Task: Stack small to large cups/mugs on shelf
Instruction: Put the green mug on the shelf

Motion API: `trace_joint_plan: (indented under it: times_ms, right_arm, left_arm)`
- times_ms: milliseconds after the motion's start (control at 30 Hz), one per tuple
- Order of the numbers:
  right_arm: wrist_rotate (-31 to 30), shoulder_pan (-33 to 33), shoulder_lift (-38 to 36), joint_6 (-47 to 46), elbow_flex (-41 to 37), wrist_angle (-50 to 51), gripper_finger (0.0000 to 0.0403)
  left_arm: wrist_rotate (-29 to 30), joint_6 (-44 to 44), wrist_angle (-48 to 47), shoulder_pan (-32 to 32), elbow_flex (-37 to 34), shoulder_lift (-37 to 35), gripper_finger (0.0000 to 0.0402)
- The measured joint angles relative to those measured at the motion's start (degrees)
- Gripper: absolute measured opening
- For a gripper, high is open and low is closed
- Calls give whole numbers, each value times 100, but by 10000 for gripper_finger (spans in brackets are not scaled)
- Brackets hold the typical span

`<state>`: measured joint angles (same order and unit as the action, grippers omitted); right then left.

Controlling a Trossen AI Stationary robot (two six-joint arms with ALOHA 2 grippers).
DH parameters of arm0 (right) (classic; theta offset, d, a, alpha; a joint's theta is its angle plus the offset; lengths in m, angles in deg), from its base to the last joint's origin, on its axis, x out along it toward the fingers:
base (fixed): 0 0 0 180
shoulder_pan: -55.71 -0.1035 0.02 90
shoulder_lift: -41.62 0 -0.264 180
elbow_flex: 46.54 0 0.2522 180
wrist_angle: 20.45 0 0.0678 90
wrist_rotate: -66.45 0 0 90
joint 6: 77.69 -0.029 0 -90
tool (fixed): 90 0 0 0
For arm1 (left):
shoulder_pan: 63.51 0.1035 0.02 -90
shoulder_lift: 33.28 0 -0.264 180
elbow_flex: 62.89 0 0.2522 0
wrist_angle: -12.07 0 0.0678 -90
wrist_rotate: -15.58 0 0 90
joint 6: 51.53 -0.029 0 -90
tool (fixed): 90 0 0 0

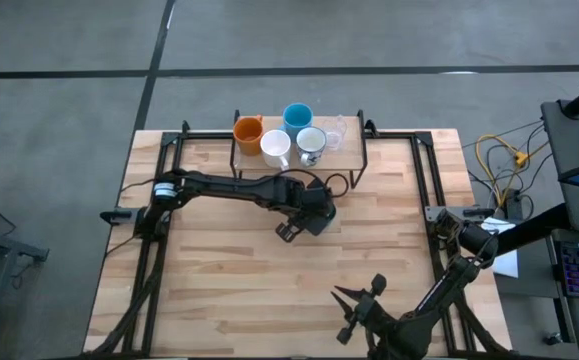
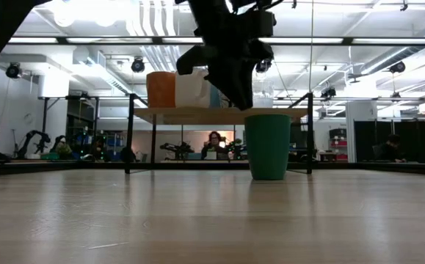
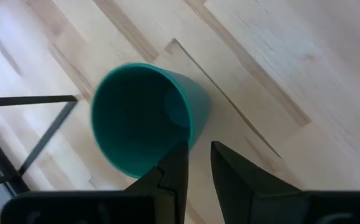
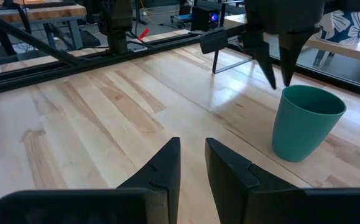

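A dark green cup (image 2: 267,145) stands upright on its base on the table, in front of the shelf; it also shows in the left wrist view (image 3: 143,118) and the right wrist view (image 4: 304,123). My left gripper (image 4: 279,79) hangs just above the cup's rim, fingers pointing down with a narrow gap, touching nothing. In the high view the left gripper (image 1: 291,230) hides the cup. On the shelf (image 1: 352,152) stand an orange cup (image 1: 248,130), a light blue cup (image 1: 297,117), a white cup (image 1: 275,148), a grey-white mug (image 1: 311,145) and a clear glass (image 1: 335,132). My right gripper (image 1: 347,312) waits near the table's front edge, empty, fingers slightly apart.
The shelf's thin black legs (image 2: 128,143) stand on the far part of the table. Black rails (image 1: 431,190) run along the table's left and right sides. Bare tabletop (image 1: 239,270) lies between the two grippers.
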<state>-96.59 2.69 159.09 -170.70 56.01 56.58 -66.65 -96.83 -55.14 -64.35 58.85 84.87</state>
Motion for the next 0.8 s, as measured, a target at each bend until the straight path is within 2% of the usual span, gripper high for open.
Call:
trace_joint_plan:
  times_ms: [200,800]
  right_arm:
    - [1,0,0,0,0,0,68]
    - [1,0,0,0,0,20,68]
  left_arm:
    - [-9,-3,5,-2,-249,0,54]
    - [129,-164,195,-35,-123,-2,54]
